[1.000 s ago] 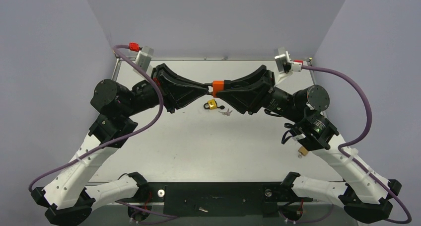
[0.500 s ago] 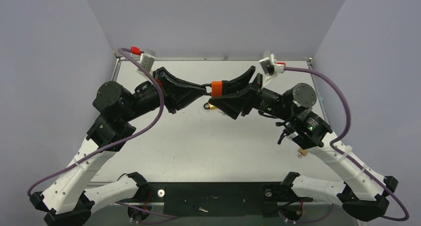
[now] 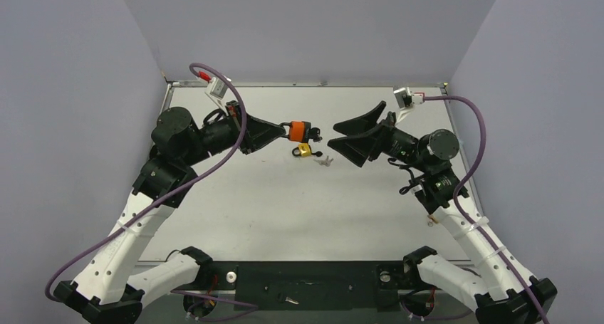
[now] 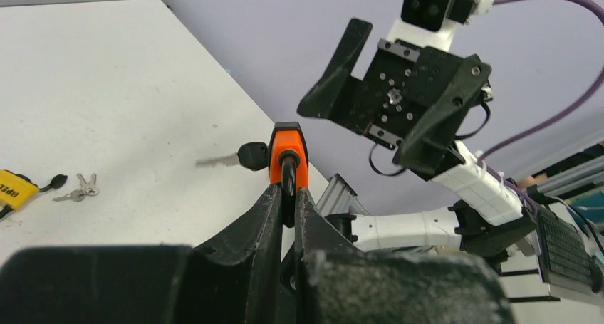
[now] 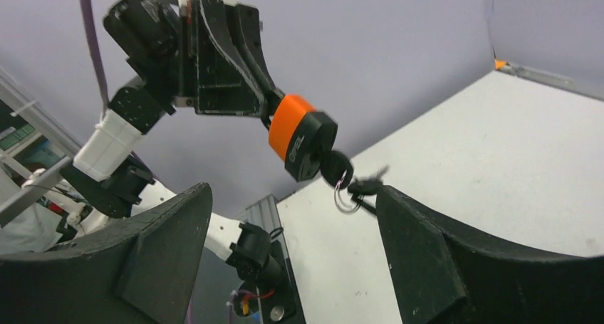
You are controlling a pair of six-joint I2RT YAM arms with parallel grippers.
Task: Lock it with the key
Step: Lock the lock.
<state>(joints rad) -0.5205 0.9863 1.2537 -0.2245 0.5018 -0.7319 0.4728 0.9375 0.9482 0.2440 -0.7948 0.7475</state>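
Your key (image 3: 325, 160) lies flat on the table (image 3: 285, 210), just right of the yellow padlock (image 3: 304, 150). Its long axis runs roughly left-right, but the tip is too small to tell. Left gripper (image 3: 285, 130) pinches the raised orange padlock (image 3: 299, 131). Right gripper (image 3: 333, 137) gapes wide, empty.

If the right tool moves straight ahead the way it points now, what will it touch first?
Probably the black-headed key sticking out of the orange padlock that the left tool holds; depth is unclear.
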